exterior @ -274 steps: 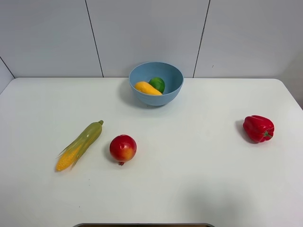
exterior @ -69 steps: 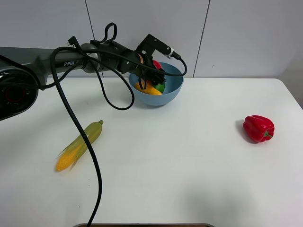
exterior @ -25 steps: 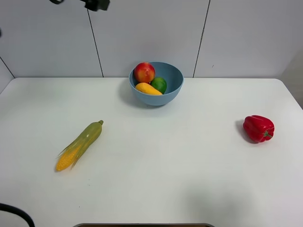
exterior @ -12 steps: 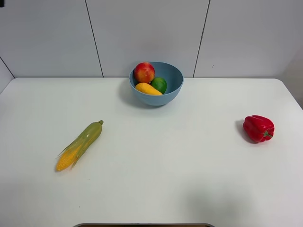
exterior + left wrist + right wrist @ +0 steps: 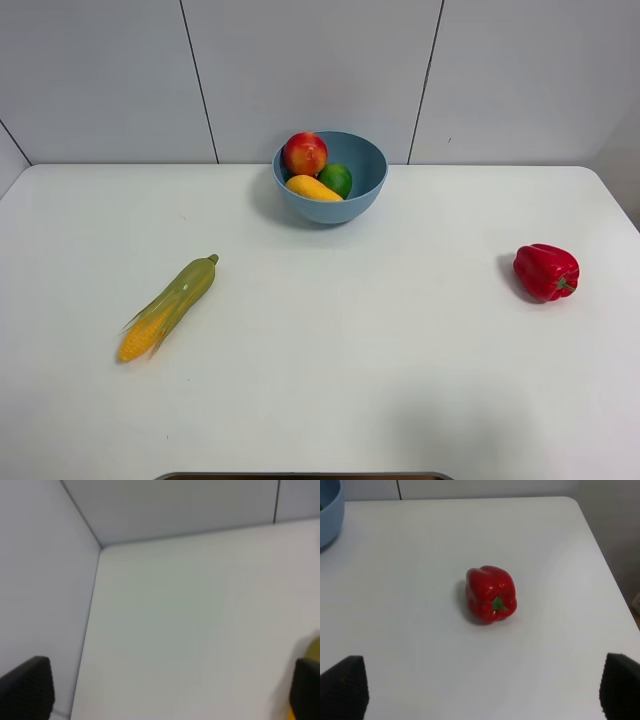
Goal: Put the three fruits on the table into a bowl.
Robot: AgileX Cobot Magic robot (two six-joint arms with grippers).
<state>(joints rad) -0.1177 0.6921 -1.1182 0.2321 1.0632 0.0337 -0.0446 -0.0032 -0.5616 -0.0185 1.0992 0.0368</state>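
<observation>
Looking down from the high camera, nearest us is a wide stretch of bare white table (image 5: pixel 330 400), no arm over it at all. A little farther in, on the left, the corn cob (image 5: pixel 168 307) lies on its side at a slant, yellow kernel end toward us, green husk tip pointing away. Across on the right, well apart from it, the red bell pepper (image 5: pixel 546 271) sits alone, green stem facing right. And at the back, near the wall, there's the light blue bowl (image 5: pixel 352 202), and all three fruits are inside it: the yellow mango (image 5: pixel 312 188) lying at the near side, the green lime (image 5: pixel 336 179) just behind it on the right, and the red fruit with the yellow blush (image 5: pixel 305 153) on the left, riding high above the rim. On to the wrist cameras: the left gripper (image 5: pixel 170 692) has its dark pads standing wide apart, nothing between them, just plain tabletop near a corner. The right gripper (image 5: pixel 480 690) is likewise spread wide and empty, with the pepper resting on the table beyond its fingertips and a sliver of the bowl at the edge.
</observation>
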